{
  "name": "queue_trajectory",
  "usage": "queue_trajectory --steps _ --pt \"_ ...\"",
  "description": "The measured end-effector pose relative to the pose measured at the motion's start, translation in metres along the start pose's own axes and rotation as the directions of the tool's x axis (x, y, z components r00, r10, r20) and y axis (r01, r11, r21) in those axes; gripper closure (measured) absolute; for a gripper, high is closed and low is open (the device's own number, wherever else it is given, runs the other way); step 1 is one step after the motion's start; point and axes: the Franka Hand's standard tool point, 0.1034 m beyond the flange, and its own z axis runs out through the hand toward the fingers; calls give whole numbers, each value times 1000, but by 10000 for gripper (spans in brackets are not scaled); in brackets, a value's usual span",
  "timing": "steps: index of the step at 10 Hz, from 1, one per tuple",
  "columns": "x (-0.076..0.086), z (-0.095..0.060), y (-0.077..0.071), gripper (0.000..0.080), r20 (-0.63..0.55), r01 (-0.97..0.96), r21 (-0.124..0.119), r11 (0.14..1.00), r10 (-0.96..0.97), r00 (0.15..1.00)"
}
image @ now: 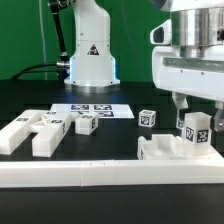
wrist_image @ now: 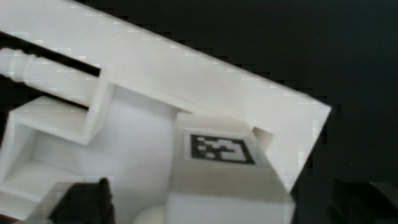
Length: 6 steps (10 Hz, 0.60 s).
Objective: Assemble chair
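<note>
The gripper (image: 197, 110) hangs over the chair piece (image: 165, 150) at the exterior view's right, near the front rail (image: 100, 176). Its jaws are wide apart astride the upright tagged block (image: 196, 130), and no pad visibly presses on it. The other loose parts (image: 30, 132) lie to the exterior view's left. The plastic looks rigid, light and smooth, so probably slippery. Flat opposite faces of the block seem the safest hold, squarely and low.

pincer (image: 198, 112) top cropped, chair part (wrist_image: 169, 120) blurred (wrist view)
</note>
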Motion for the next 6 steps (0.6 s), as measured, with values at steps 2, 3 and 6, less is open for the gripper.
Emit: queue_trajectory --steps 2,3,6 --pt "3 -1 0 152 -3 260 6 965 -260 965" --pt "5 0 1 152 -5 360 7 933 -360 933" --pt "0 0 -1 150 -6 599 6 801 -599 801"
